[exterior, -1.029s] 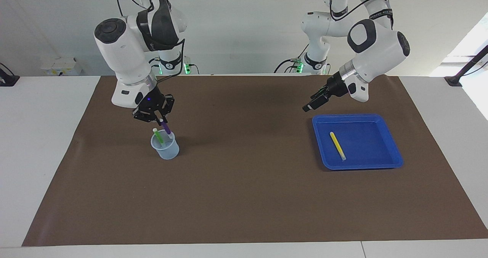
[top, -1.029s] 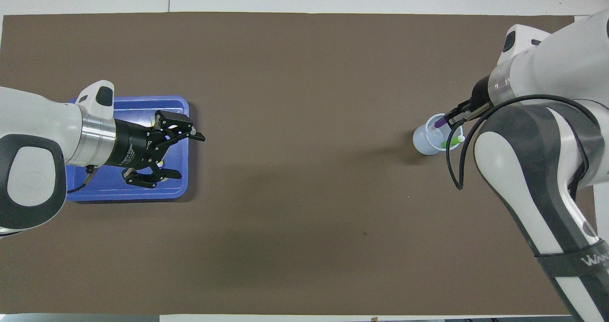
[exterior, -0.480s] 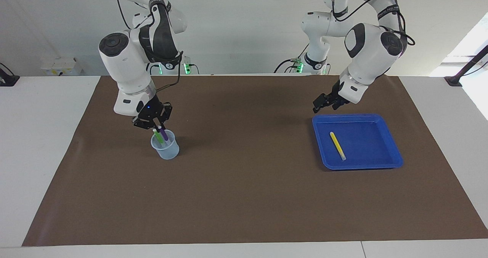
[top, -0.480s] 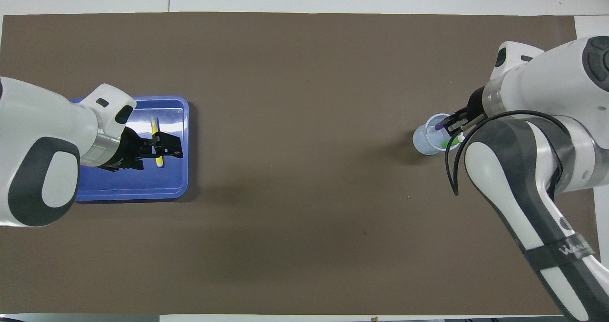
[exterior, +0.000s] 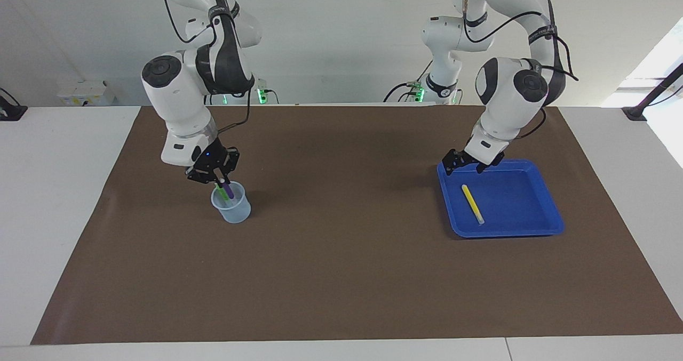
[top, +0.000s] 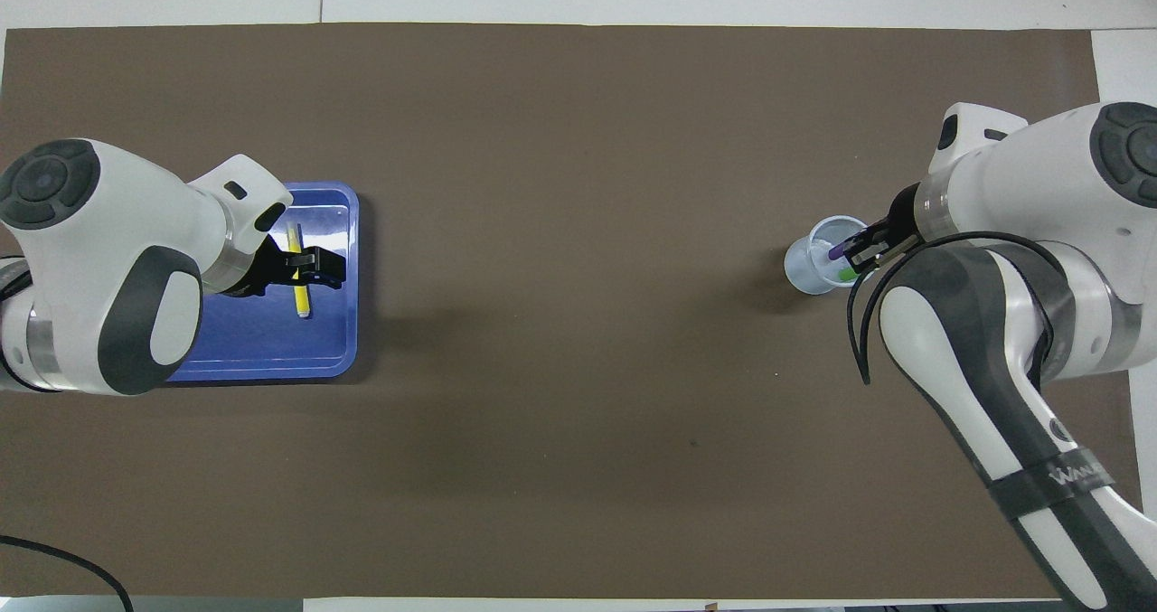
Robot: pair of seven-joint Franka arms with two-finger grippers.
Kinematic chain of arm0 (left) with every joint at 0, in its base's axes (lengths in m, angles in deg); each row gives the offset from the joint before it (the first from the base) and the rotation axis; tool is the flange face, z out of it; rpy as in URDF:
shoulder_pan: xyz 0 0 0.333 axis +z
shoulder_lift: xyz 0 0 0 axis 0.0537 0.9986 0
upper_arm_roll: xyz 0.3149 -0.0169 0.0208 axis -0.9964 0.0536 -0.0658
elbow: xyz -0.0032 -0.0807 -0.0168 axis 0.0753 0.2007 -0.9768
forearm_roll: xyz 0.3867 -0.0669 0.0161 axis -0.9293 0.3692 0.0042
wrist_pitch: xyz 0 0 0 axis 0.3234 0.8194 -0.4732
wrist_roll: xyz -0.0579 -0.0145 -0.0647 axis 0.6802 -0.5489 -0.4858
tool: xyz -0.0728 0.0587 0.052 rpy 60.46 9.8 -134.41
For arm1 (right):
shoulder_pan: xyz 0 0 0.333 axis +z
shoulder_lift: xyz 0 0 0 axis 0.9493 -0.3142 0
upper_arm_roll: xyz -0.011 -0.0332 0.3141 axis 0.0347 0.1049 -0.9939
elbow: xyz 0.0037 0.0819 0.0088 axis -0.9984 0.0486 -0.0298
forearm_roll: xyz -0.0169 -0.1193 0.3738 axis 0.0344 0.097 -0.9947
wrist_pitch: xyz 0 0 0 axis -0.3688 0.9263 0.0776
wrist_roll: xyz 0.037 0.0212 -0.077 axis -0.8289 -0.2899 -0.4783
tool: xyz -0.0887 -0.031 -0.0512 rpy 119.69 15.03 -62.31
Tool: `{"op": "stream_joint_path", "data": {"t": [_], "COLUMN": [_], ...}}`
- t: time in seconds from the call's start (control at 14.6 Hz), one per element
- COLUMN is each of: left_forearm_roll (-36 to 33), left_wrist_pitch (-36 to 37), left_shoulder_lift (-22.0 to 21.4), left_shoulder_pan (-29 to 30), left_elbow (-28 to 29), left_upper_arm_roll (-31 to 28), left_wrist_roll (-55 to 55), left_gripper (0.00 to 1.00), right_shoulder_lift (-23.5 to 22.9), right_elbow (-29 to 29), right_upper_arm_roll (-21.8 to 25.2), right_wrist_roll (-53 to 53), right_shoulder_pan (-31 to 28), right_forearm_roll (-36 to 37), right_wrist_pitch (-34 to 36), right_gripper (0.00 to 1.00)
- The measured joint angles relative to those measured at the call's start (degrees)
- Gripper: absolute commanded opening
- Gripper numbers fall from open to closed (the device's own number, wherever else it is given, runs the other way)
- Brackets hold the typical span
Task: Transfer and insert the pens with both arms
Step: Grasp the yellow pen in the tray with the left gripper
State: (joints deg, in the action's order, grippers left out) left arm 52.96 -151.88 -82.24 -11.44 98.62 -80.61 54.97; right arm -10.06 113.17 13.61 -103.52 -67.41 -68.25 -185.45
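Right gripper (exterior: pixel 221 180) clamped on slim purple pen (exterior: pixel 228 190), lowered deeper into translucent pale-blue plastic cup (exterior: pixel 233 207) than a second ago; thin green pen (exterior: pixel 220 193) already leaning inside. Insertion judged nearly done, release next. Toward left arm's end: left gripper (exterior: pixel 467 163), fingers spread, lowered but still well above shallow blue rectangular plastic tray (exterior: pixel 539 225). Yellow pen (exterior: pixel 473 203) flat in tray, untouched; pickup judged imminent.
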Motion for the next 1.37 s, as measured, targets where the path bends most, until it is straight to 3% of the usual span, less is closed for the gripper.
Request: {"op": "stream_joint_path", "data": {"t": [0.41,0.62,1.03,1.23,1.3,1.37], "left_forearm_roll": [-0.2,-0.2,-0.2,-0.2,-0.2,-0.2], "left_wrist_pitch": [-8.5,-12.1,-14.9,-15.6,-15.7,-15.7], "left_shoulder_lift": [6.6,8.9,10.9,11.6,11.7,11.8], "left_shoulder_pan": [3.2,4.2,4.5,4.5,4.5,4.5], "left_elbow": [0.8,0.8,0.8,0.8,0.8,0.7], "left_upper_arm_roll": [-0.3,-0.4,-0.3,-0.3,-0.3,-0.4], "left_wrist_roll": [-4.5,-4.5,-4.5,-4.5,-4.5,-4.5], "left_gripper": [1.00,0.94,0.73,0.49,0.37,0.22], "right_shoulder_lift": [0.4,0.4,0.8,0.9,1.0,1.0], "right_elbow": [5.1,5.5,7.1,7.5,7.6,7.7], "right_upper_arm_roll": [-0.4,-0.4,-0.4,-0.5,-0.5,-0.5], "right_wrist_roll": [0.0,0.0,0.0,-0.1,-0.1,-0.1], "right_shoulder_pan": [0.0,0.0,0.0,0.0,0.0,0.0], "right_forearm_roll": [0.0,0.0,0.0,0.0,0.0,0.0], "right_wrist_pitch": [-5.0,-5.2,-7.4,-8.3,-8.3,-8.3], "right_gripper": [0.00,0.00,0.00,0.00,0.06,0.29]}}
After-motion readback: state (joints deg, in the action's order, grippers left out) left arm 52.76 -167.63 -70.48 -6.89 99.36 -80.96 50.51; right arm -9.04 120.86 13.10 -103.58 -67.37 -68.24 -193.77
